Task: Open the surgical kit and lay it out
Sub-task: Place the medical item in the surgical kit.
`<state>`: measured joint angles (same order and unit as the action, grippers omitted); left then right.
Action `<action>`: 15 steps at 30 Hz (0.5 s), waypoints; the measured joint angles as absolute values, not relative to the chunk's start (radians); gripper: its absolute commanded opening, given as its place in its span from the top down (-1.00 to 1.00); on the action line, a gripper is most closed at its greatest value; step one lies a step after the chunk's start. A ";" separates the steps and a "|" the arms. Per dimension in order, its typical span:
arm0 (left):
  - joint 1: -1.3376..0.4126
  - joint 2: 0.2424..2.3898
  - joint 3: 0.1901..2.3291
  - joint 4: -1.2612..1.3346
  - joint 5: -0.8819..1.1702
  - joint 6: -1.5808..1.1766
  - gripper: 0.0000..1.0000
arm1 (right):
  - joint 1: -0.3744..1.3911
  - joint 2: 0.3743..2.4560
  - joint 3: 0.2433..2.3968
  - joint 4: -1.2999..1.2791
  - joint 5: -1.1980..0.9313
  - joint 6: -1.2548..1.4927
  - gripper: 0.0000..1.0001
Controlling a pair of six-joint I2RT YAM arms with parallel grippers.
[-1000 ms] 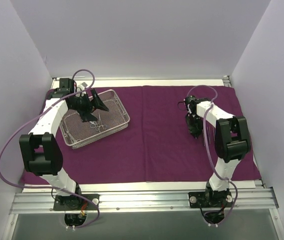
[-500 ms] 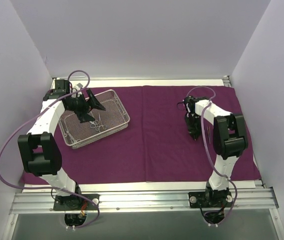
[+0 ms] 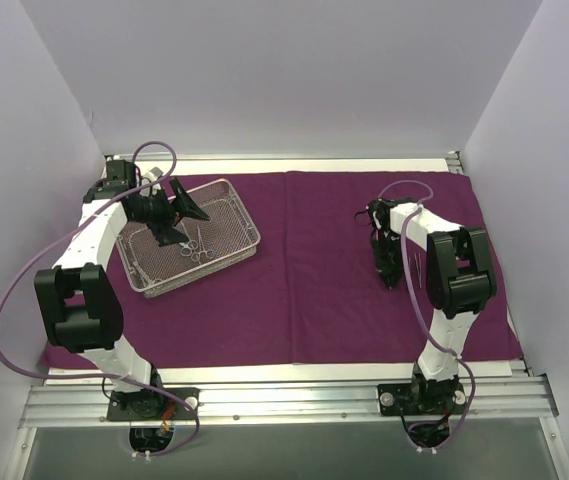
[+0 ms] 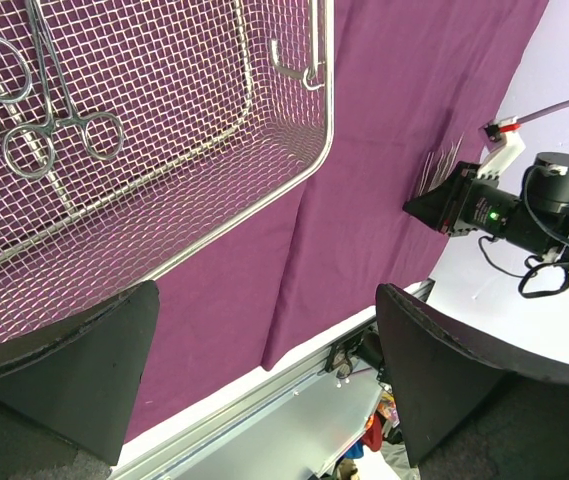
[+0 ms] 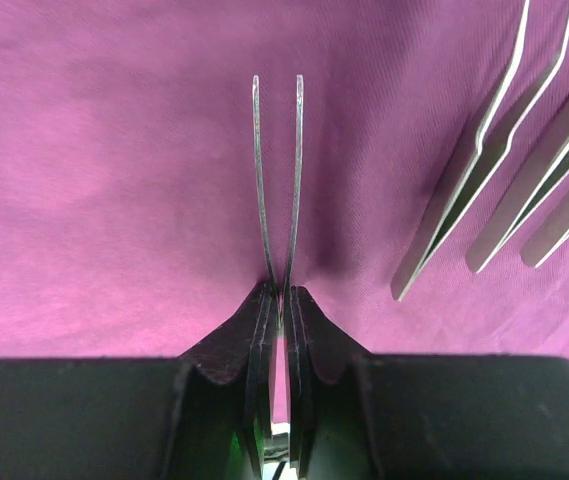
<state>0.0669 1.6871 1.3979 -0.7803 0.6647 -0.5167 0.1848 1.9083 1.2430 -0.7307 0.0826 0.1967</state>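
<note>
The right tool (image 5: 282, 300) pinches thin tweezers (image 5: 259, 180) by their joined end, over the cloth wrap (image 3: 304, 290) near the right edge of the worktop (image 3: 294, 371). I judge they may twist in this narrow grip, or land on the laid tweezers (image 5: 434, 235) just beside. The left tool (image 4: 264, 350) is spread wide over the mesh tray (image 4: 324, 120) at the far left corner. The tray contains scissor-like instruments (image 4: 54, 140) lying close together, which may tangle.

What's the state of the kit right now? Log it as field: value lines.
cloth wrap: spread open on the table
mesh tray: on the cloth's left part, holding scissor-like instruments
left gripper: open, above the tray
right gripper: shut on held tweezers, over the cloth
laid-out tweezers: on the cloth beside the right gripper
</note>
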 measured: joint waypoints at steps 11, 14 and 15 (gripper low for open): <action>0.072 1.687 1.393 -0.762 0.680 -0.517 -0.96 | 0.185 1.908 1.224 -0.737 0.124 0.233 0.60; 0.073 1.687 1.387 -0.760 0.686 -0.517 -0.96 | 0.185 1.908 1.224 -0.737 0.128 0.235 0.49; 0.074 1.687 1.386 -0.759 0.687 -0.516 -0.96 | 0.185 1.908 1.224 -0.737 0.129 0.235 0.46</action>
